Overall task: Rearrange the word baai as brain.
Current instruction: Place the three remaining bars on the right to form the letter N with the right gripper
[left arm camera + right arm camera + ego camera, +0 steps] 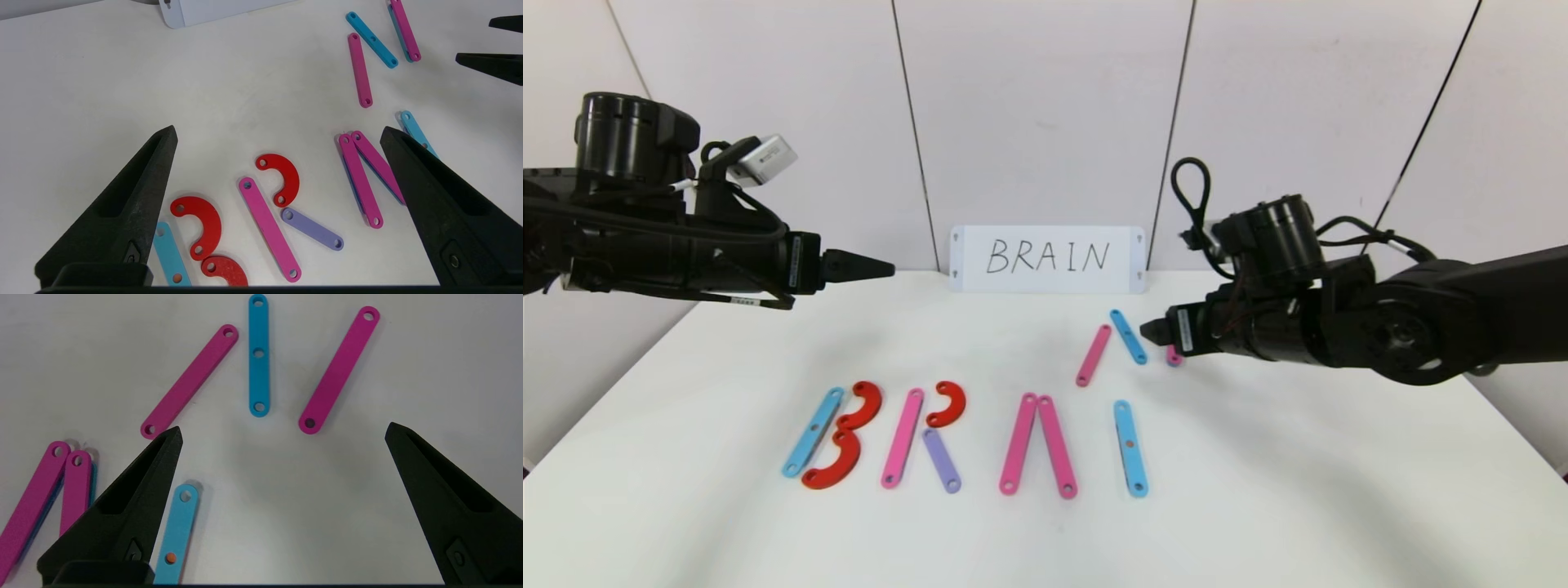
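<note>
The strip letters lie in a row on the white table (1258, 490). B is a blue bar (813, 432) with two red C-curves (862, 406). R is a pink bar (903, 438), a red C-curve (947, 404) and a short purple bar (942, 460). Two pink bars (1018, 443) lean together as an A without a crossbar. A blue bar (1130, 447) stands as I. Farther back lie a pink bar (1094, 355), a blue bar (1128, 336) and a second pink bar (338, 370). My right gripper (1147, 331) is open and empty just above them. My left gripper (886, 267) is open and empty, high at the left.
A white card (1047, 258) with handwritten "BRAIN" leans on the back wall. The table's back edge meets the grey wall panels. In the left wrist view the R strips (269, 228) lie below my open left gripper (278, 130).
</note>
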Robot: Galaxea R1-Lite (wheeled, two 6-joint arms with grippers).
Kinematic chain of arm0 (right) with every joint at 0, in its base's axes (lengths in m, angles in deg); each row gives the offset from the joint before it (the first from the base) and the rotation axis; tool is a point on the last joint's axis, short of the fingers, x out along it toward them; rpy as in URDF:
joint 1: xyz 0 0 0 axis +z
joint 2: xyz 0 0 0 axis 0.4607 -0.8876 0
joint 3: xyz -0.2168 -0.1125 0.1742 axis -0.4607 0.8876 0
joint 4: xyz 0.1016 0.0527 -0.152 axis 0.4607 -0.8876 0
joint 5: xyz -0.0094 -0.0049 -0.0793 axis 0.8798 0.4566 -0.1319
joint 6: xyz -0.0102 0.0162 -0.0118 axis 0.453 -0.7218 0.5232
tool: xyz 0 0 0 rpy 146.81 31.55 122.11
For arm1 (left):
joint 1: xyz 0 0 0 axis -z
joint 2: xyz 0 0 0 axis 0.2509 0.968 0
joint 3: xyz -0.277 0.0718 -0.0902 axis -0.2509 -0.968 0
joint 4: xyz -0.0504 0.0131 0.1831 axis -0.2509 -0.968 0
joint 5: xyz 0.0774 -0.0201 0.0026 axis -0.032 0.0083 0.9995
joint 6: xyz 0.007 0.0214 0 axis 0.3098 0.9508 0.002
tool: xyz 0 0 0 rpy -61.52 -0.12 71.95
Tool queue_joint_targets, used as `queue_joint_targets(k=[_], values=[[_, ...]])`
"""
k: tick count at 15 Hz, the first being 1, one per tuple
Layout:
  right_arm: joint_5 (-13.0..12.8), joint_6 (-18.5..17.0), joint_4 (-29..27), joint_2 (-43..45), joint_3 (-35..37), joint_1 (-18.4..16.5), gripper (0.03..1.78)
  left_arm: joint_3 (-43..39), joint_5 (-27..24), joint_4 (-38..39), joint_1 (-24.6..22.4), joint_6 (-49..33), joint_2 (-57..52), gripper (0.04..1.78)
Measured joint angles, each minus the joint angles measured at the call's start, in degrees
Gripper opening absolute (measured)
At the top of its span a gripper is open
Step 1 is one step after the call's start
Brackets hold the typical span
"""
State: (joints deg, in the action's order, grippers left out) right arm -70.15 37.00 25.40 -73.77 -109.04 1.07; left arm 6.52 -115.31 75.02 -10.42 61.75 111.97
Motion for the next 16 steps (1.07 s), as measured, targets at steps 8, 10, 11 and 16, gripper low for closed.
queue_joint_targets(k=[8, 10, 11, 16], values=[[-3.28, -5.75, 0.18, -11.79, -9.55, 4.79, 1.74, 0.02, -0.2, -0.07, 0.11, 0.16, 0.44, 1.74], [-4.0, -5.9, 0.21, -14.13, -11.39, 5.67, 1.74, 0.02, -0.22, -0.07, 0.11, 0.13, 0.46, 1.74], [-4.78, -5.97, 0.21, -15.4, -12.59, 6.11, 1.74, 0.02, -0.2, -0.07, 0.13, 0.18, 0.51, 1.74], [-5.6, -6.86, 0.02, -20.33, -17.68, 7.44, 1.74, 0.17, -0.2, -0.1, 0.35, 0.13, 1.18, 1.74]])
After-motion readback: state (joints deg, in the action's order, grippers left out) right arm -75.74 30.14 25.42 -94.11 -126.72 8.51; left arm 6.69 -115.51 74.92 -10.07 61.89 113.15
